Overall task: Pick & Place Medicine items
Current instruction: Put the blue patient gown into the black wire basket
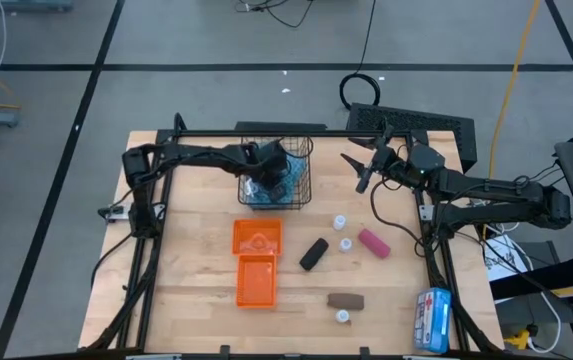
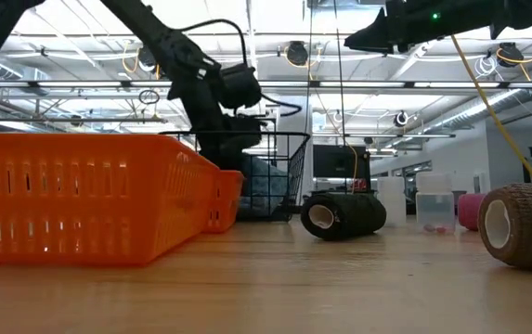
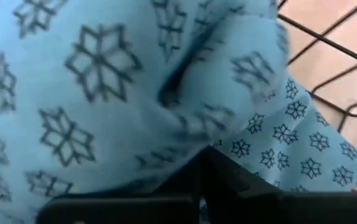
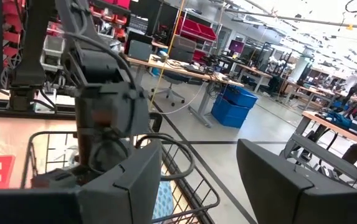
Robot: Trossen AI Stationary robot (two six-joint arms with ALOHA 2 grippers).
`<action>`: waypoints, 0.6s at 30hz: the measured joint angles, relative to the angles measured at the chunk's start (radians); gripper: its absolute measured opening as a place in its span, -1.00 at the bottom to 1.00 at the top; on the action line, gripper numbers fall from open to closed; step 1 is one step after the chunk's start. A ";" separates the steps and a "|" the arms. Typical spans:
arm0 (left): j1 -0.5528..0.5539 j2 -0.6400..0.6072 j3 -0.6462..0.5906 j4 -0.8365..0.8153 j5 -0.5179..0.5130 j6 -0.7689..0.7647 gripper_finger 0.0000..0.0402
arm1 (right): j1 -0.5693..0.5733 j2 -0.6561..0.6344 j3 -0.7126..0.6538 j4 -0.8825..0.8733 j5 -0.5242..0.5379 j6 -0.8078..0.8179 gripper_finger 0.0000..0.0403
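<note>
My left gripper (image 1: 271, 165) reaches down into the black wire basket (image 1: 301, 195), shut on the blue patterned cloth pouch (image 3: 103, 93), which fills the left wrist view. My right gripper (image 4: 198, 186) is open, raised in the air right of the basket (image 1: 358, 172), touching nothing. On the table lie three white vials (image 1: 340, 221) (image 1: 346, 243) (image 1: 343, 316), the black oblong (image 1: 313, 254), the pink oblong (image 1: 373, 243) and the brown bar (image 1: 345, 300). My left gripper comes at the pouch from above, pointing down into the wire basket. The bunched cloth (image 3: 184, 143) covers the fingers (image 3: 240, 186), so which part they have cannot be told. The pouch's lower part (image 2: 266, 186) sits inside the basket.
Two orange trays (image 1: 256, 262) lie near the table's middle, the nearer one (image 2: 80, 199) close to the low camera. A blue-and-white printed packet (image 1: 432, 318) lies at the near right corner. The black oblong (image 2: 344, 215) and the brown bar (image 2: 525, 225) show in the low view.
</note>
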 joint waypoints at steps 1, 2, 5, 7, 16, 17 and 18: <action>0.009 0.002 0.000 -0.001 0.000 -0.009 -0.97 | 0.000 0.000 0.000 0.000 0.000 0.000 -0.02; 0.020 0.002 0.000 -0.003 0.000 -0.016 -0.98 | 0.000 0.000 0.000 0.000 0.000 -0.001 -0.02; 0.050 0.001 0.000 -0.006 -0.006 -0.034 -0.95 | 0.000 0.000 0.000 0.000 0.000 -0.002 -0.03; 0.064 -0.003 0.000 -0.011 -0.013 -0.033 -0.91 | 0.000 0.000 0.000 0.000 0.000 -0.003 -0.03; 0.079 -0.041 -0.001 -0.040 -0.020 0.076 -0.98 | 0.000 0.000 0.000 -0.004 0.000 -0.003 -0.03; 0.075 -0.062 -0.001 -0.041 -0.034 0.079 -0.97 | 0.000 0.000 0.000 -0.004 0.000 -0.003 -0.03; 0.075 -0.087 -0.002 -0.045 -0.054 0.083 -0.95 | 0.000 0.000 0.000 -0.004 0.000 -0.003 -0.03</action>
